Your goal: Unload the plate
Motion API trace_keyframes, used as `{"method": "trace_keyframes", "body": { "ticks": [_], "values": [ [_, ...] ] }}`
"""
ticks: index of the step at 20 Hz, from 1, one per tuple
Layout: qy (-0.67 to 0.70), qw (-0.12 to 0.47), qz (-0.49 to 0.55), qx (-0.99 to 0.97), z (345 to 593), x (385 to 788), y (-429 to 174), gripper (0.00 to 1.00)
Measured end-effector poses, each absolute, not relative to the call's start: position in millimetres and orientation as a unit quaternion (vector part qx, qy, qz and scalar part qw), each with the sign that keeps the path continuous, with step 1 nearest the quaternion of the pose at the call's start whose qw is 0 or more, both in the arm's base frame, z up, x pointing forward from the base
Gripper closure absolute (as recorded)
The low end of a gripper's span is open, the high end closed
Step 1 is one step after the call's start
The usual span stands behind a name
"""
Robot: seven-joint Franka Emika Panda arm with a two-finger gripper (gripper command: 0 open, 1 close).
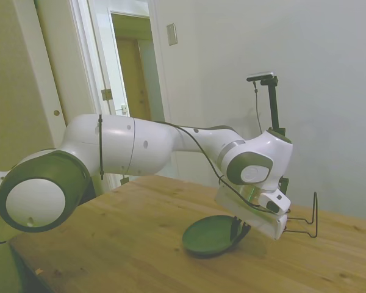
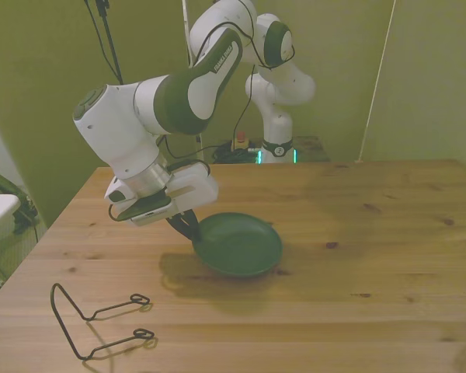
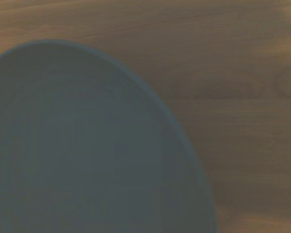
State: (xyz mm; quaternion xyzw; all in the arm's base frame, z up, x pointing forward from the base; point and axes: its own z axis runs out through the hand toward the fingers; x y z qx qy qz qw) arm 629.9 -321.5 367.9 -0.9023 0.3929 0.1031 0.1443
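The dark-green plate (image 2: 241, 247) hangs low over the wooden table (image 2: 388, 233), a little tilted, with its shadow just beneath it. My gripper (image 2: 188, 225) is shut on the plate's rim at the side toward the front view's left, its dark fingers pinching the edge. From the side, the plate (image 1: 210, 235) sits just above the tabletop with the gripper (image 1: 236, 229) at its rim. Up close in the wrist view, the plate (image 3: 77, 145) fills most of the picture, blurred, with bare wood beyond it.
A thin black wire stand (image 2: 101, 318) sits on the table near the front view's lower left corner, apart from the plate; it also shows in the side view (image 1: 306, 221) behind my wrist. A doorway lies behind the arm.
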Motion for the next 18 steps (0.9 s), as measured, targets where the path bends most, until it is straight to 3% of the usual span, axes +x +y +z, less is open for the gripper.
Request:
{"method": "trace_keyframes", "body": {
  "ticks": [8,11,14,18],
  "values": [
    [0.388,0.129,0.096,-0.908,368.5,631.3,-322.9,0.0],
    [0.386,0.118,0.077,-0.912,379.2,636.1,-321.4,0.0],
    [0.379,0.116,0.045,-0.917,420.1,640.7,-313.2,0.0],
    [0.362,0.118,-0.007,-0.925,496.5,644.5,-287.6,0.0]
  ]
}}
